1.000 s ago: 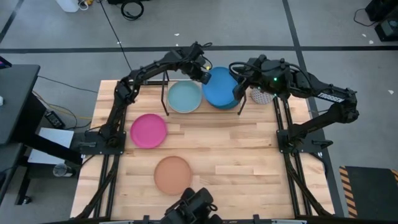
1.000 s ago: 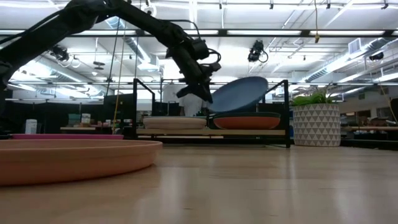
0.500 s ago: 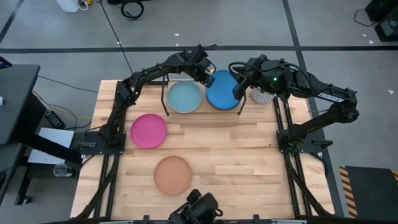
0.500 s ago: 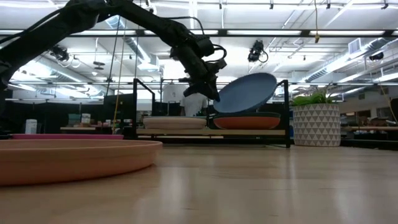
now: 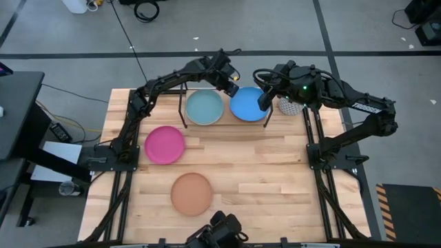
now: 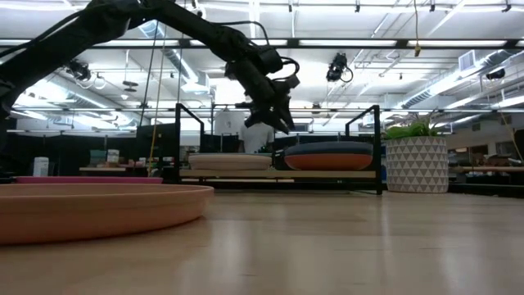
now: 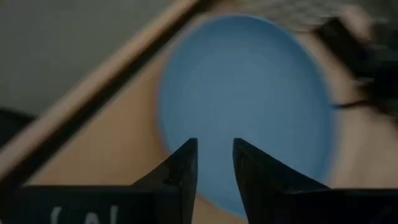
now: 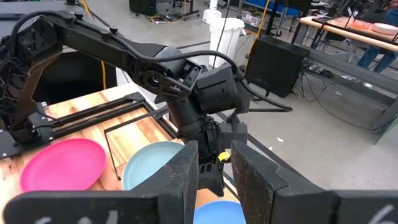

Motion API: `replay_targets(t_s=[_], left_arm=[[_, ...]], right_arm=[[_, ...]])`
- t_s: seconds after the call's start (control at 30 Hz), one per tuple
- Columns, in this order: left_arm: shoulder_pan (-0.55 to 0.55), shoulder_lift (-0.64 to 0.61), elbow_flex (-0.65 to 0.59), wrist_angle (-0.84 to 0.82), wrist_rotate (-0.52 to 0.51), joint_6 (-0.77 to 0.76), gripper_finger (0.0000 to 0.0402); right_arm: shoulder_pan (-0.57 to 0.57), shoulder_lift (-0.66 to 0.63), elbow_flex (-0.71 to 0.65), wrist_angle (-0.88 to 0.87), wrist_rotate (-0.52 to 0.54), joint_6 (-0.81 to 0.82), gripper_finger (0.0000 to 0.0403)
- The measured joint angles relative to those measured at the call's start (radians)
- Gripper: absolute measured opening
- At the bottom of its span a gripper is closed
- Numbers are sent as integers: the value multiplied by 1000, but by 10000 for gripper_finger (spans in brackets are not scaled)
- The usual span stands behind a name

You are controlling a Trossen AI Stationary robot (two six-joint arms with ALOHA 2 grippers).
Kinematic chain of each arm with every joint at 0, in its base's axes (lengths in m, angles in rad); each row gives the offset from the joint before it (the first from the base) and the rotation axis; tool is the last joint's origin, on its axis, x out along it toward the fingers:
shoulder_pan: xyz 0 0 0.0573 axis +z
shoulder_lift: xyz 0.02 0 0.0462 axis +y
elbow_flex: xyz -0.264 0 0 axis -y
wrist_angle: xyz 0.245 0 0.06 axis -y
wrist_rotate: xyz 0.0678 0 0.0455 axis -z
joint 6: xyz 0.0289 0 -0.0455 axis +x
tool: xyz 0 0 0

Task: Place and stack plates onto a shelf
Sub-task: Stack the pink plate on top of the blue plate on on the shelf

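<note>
The bright blue plate lies flat on the orange-red plate in the right half of the black shelf. My left gripper hovers open just above the blue plate's left rim, touching nothing. The pale aqua plate tops the stack in the shelf's left half. The magenta plate and the peach-tan plate rest flat on the table. My right gripper waits open by the shelf's right post.
A potted plant stands right of the shelf, close under my right arm. The shelf's upright posts frame both stacks. Bare wood spreads over the table's right and near parts.
My left gripper carried the tilted blue plate a little toward the table's right over the shelf, then let go. The plate has dropped from a steep tilt to lying flat on the orange-red plate. The gripper stays just above its left rim.
</note>
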Motion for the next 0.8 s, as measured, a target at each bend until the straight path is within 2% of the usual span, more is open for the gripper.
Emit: replay_targets(t_s=[0.13, 0.37, 0.53, 0.63, 0.8], left_arm=[[-3, -23, 21, -27, 170, 79, 113], [-84, -189, 26, -291, 96, 415, 104], [-171, -287, 13, -444, 105, 541, 103], [-234, -363, -72, -455, 117, 544, 103], [-343, -546, -305, -425, 118, 479, 103]], right_arm=[[0, 0, 0, 0, 0, -12, 103], [9, -3, 0, -3, 0, -9, 103], [35, -12, 0, -13, 1, 2, 103], [53, -13, 0, -12, 18, 27, 103], [88, -10, 0, -6, 26, 54, 103]])
